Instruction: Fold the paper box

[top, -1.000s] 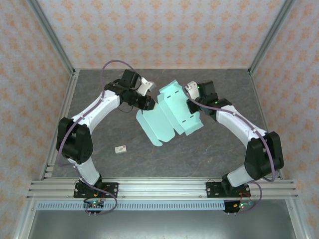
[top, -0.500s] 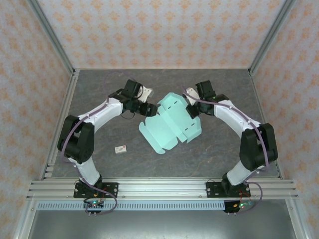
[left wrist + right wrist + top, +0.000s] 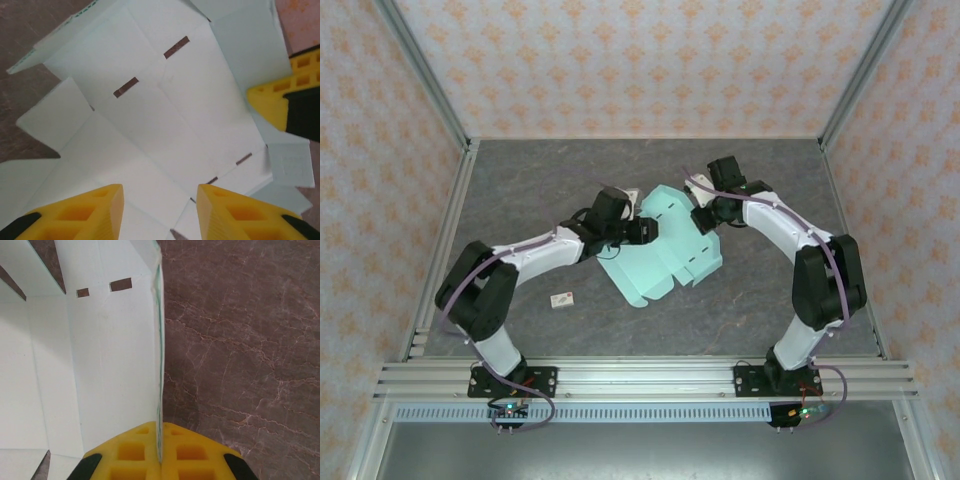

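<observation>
At the middle of the bench: you will find the paper box (image 3: 665,245), a pale mint die-cut sheet lying mostly flat and unfolded on the grey marbled bench (image 3: 770,300), a little far of centre.
Box position: it sits between your two tools, with its near-left flaps spread toward the near edge and its far end reaching up between the wrists.
Box detail: from the left wrist you see creased panels (image 3: 165,115) and short dark slots (image 3: 125,87) cut through them; one flap at the far left stands tilted up off the bench.
Left tool: your left tool (image 3: 650,228) hangs over the sheet's left-far part; its yellow fingers (image 3: 90,210) stand partly apart with only a flat panel showing in the gap, so nothing is pinched.
Right tool: your right tool (image 3: 700,212) is at the sheet's far-right edge, closed tight on the box; in its own view (image 3: 160,445) a thin panel edge (image 3: 159,365) runs upright out from between the pads, with the white inner face to the left of it.
Seen across: a yellow finger of the right tool (image 3: 272,100) shows at the right in the left wrist view, touching the sheet.
Near left: a small white tag (image 3: 561,298) lies on the bench, well apart from the box.
</observation>
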Controlling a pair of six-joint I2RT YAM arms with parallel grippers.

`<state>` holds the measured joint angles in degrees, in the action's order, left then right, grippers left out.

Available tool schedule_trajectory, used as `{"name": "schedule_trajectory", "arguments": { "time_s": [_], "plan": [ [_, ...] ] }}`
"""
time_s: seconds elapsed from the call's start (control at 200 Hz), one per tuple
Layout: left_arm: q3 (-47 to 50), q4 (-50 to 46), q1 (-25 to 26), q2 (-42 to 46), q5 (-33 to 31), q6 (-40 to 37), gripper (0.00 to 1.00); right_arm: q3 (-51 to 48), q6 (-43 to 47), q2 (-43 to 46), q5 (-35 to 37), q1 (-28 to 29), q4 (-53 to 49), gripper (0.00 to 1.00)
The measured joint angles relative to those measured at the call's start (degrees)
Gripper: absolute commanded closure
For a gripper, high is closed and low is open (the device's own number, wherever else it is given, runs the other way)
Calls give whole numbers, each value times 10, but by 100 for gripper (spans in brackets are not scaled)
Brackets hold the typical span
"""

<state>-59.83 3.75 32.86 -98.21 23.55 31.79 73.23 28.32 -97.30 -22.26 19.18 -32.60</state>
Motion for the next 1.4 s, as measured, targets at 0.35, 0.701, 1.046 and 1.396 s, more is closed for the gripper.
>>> {"name": "schedule_trajectory", "arguments": {
  "time_s": [0.35,0.701,1.046,1.396],
  "plan": [
    [-21,52,27,-104,0,138,76,29,-19,-19,2,0,-21,100],
    [-21,81,27,-105,0,199,79,83,-71,-35,-25,0,-89,100],
    [-29,80,27,-105,0,215,87,115,-144,-39,-74,-3,-134,100],
    [-29,74,26,-105,-15,222,95,115,-162,-45,-71,-3,-137,100]
  ]
}}
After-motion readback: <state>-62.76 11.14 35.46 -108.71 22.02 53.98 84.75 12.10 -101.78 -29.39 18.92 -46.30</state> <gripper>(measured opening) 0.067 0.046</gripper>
